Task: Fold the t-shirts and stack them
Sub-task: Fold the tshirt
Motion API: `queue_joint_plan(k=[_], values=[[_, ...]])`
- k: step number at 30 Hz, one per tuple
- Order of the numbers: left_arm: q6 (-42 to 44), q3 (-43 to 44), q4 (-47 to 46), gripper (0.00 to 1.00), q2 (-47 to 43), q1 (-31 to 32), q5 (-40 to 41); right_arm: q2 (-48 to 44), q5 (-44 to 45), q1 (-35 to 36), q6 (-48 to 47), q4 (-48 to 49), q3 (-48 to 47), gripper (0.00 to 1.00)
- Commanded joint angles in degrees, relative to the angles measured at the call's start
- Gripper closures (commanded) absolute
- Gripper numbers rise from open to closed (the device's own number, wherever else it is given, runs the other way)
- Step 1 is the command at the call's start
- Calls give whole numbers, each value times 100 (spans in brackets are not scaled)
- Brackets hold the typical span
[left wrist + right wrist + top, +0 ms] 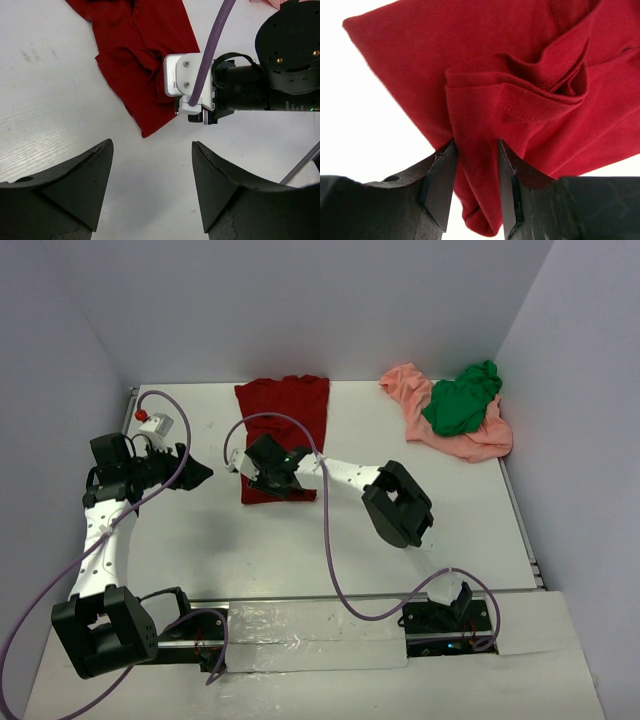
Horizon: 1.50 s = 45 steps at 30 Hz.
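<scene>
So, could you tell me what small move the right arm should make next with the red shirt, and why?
Probably lower the right claw a little and close it on the cloth. It appears part open around a bunched fold near the near end of the red shirt, which lies as a long strip, while the left claw hangs open off the cloth.

The dark red t-shirt [495,65] is soft matt cloth (hem stitched), the table [50,100] smooth, faintly scuffed.
</scene>
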<state>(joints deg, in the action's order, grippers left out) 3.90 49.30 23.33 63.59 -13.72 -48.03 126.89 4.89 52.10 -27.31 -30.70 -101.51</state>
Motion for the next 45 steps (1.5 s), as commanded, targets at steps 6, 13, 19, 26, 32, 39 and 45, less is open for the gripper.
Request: queue_joint_plan(k=[6, 13, 19, 26, 32, 39, 45], values=[[102, 1, -145, 27, -49, -35, -189, -173, 837, -7, -64, 863, 237, 56], [128, 1, -171, 27, 48, -35, -215, -393, 646, 11, -81, 566, 123, 55], [146, -8, -189, 27, 57, -35, -224, -516, 549, 46, -46, 337, 70, 53], [155, -8, -189, 27, 66, -35, -216, -639, 487, 125, 50, 64, 26, 51], [146, -25, -197, 27, 22, -43, -233, -736, 663, 152, -46, 230, 211, 50], [155, -8, -154, 27, -40, -35, -233, -560, 768, 143, -82, 371, 255, 50], [164, -8, -127, 27, -49, -44, -233, -367, 882, 134, -152, 565, 325, 51]])
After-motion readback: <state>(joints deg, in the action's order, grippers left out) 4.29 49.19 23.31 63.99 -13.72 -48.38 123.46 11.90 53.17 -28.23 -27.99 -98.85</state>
